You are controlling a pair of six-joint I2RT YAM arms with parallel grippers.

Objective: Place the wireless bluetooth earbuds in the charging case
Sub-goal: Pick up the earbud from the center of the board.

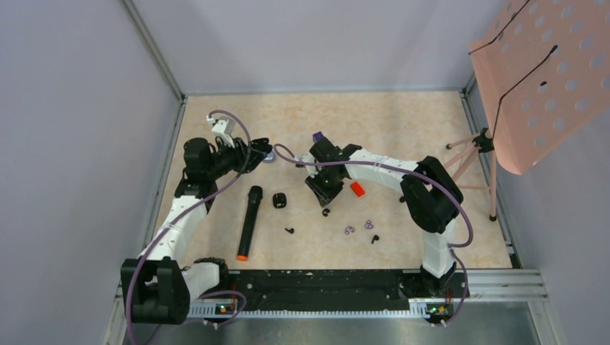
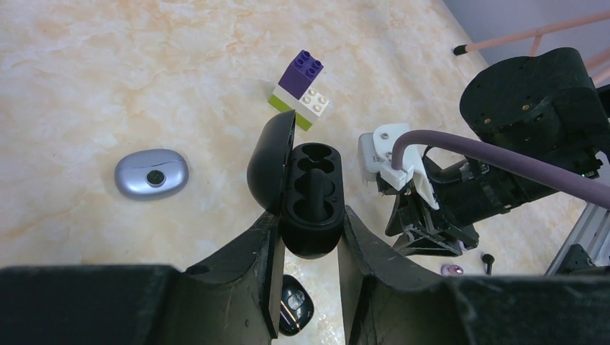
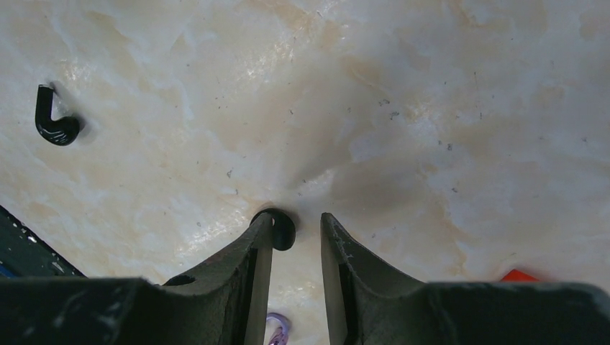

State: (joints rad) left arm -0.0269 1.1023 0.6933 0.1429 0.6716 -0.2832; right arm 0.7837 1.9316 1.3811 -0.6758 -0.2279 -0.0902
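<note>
**Left wrist view.** The left claw [image 2: 308, 215] is closed on the lower body of the black oval plastic charging case [image 2: 313, 188]. The case's hinged lid [image 2: 271, 162] is swung open to one side. The two moulded wells face the camera and look unfilled, though their depths are dark.

**Right wrist view.** The right claw [image 3: 295, 219] stands narrowly parted, low over the beige marbled worktop [image 3: 431, 108]. A small glossy black earbud [image 3: 278, 230] lies between its tips. It rests against one finger [image 3: 253, 262] and apart from the other, so it is bracketed, not clamped. A second black piece, curled like a hook [image 3: 54, 123], lies well apart near the edge of this view.

**Top view.** A stemmed black piece [image 1: 374, 239] lies near two pale purple rings [image 1: 349, 230].

**Handling (judgement).**
- The earbud is probably very light, rigid and smooth-skinned. It could skid on the worktop or flick out from between hard fingers if they close fast or off-centre.
- The better hold is probably across its rounded body, with the piece centred between the pads and the closure gentle.
- Because it weighs so little, holding it should need little force. Its orientation matters more, since the shaped well will likely accept it only one way round.
- The case is stiff, and gripping it by the body leaves the hinge, probably its weakest part, unloaded.
</note>
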